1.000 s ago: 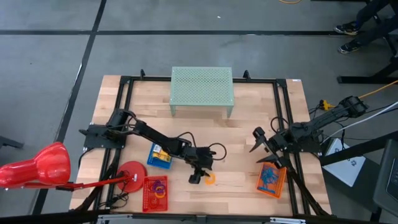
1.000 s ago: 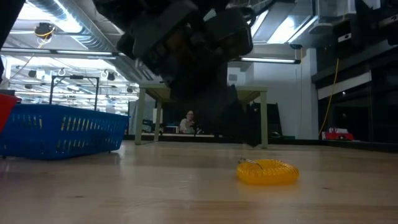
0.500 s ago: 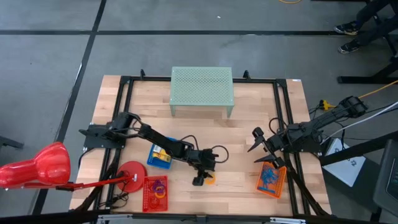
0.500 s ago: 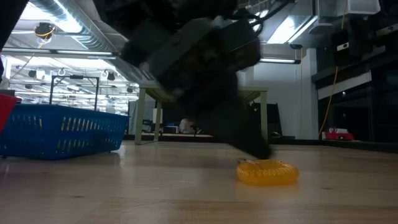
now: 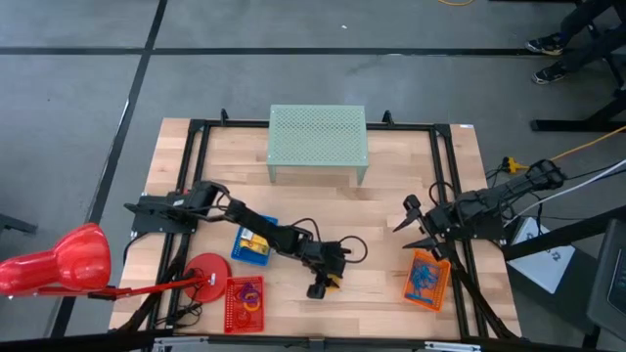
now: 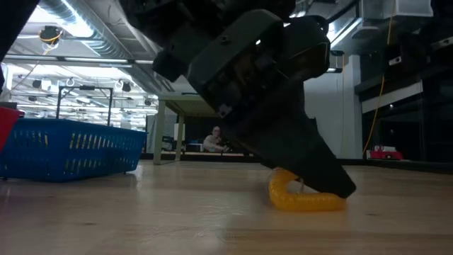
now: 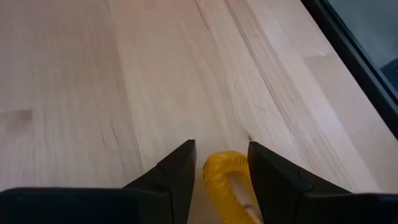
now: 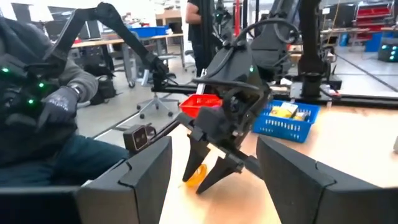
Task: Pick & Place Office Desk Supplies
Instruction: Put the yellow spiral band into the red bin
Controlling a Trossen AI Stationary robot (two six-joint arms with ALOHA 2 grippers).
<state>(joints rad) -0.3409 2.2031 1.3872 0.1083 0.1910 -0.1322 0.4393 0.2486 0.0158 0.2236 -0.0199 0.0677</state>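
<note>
A small yellow coiled loop (image 5: 334,284) lies on the wooden table near its near edge, between the red and orange trays. My left gripper (image 5: 318,289) is down at it, open. Its two fingers stand on either side of the loop's rim (image 7: 224,180). In the low view the loop (image 6: 304,200) sits tipped, one side raised and the other on the table. My right gripper (image 5: 409,227) is open in the air at the table's right side, just beyond the orange tray (image 5: 427,279), which holds blue wire loops. My left gripper comes down on the yellow loop slanting from the table's far left. One finger (image 7: 273,174) lies against the loop's rim (image 7: 244,168); the other stands a little apart. The loop's side under the gripper (image 6: 282,181) is raised; the opposite side (image 6: 318,204) rests on the table.
A blue tray (image 5: 252,244) with yellow-and-black clips and a red tray (image 5: 245,303) with small loops sit left of the loop. A red desk lamp (image 5: 68,259) stands at the near left corner. A green mesh shelf (image 5: 317,137) stands at the far edge. A seated person (image 8: 37,106) shows beyond the table.
My left gripper has moved down and a little toward the near right, onto the yellow loop, and now straddles its rim. The loop, flat on the table before, now stands tipped with one side lifted.
</note>
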